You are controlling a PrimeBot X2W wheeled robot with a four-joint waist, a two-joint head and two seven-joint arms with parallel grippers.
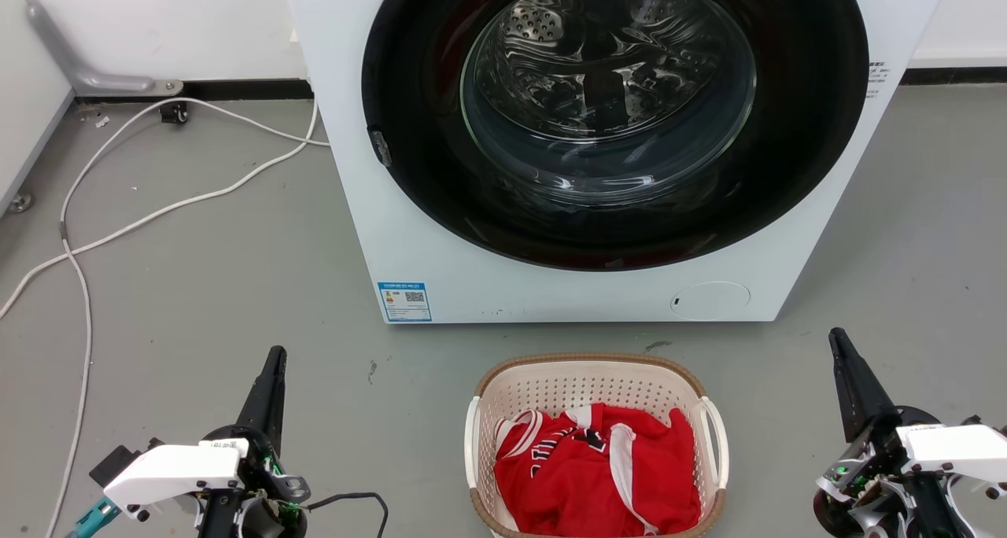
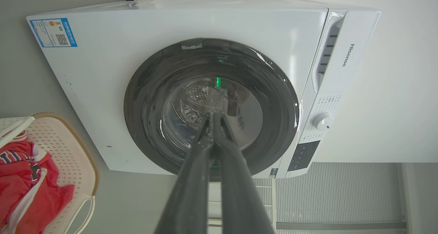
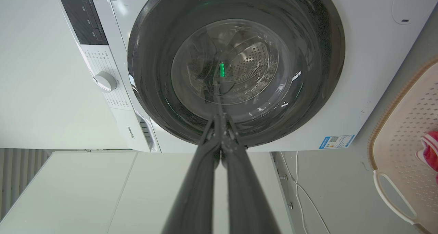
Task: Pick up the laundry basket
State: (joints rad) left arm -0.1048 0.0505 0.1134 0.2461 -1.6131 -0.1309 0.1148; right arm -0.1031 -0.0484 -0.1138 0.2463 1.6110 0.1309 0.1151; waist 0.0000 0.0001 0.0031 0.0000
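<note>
the left gripper (image 1: 273, 362) has its two dark fingers pressed together and holds nothing; in the left wrist view they meet at the tips with no gap. the right gripper (image 1: 839, 351) is in the same state, closed flat and empty. both point forward, toward the washing machine (image 1: 440, 263), and each is held well above the grey floor (image 1: 197, 286), well apart from the other. i judge this to be a resting pose, with the arms spread wide so that the space between them is free.

in this space stands the laundry basket (image 1: 582, 382), upright on the floor just in front of the machine. a red garment (image 1: 598, 475) with white stripes lies inside it, below the brown rim (image 1: 590, 358). the left handle (image 1: 470, 442) faces the side of the left gripper and the right handle (image 1: 721, 442) faces the right one. this placing suits a lift with two arms, one at each loop. neither gripper touches the basket, so i think the picking up is not yet begun, and the fingers probably must open or hook under the loops first. a white cable (image 1: 181, 200) lies on the floor at the left, away from the basket.
</note>
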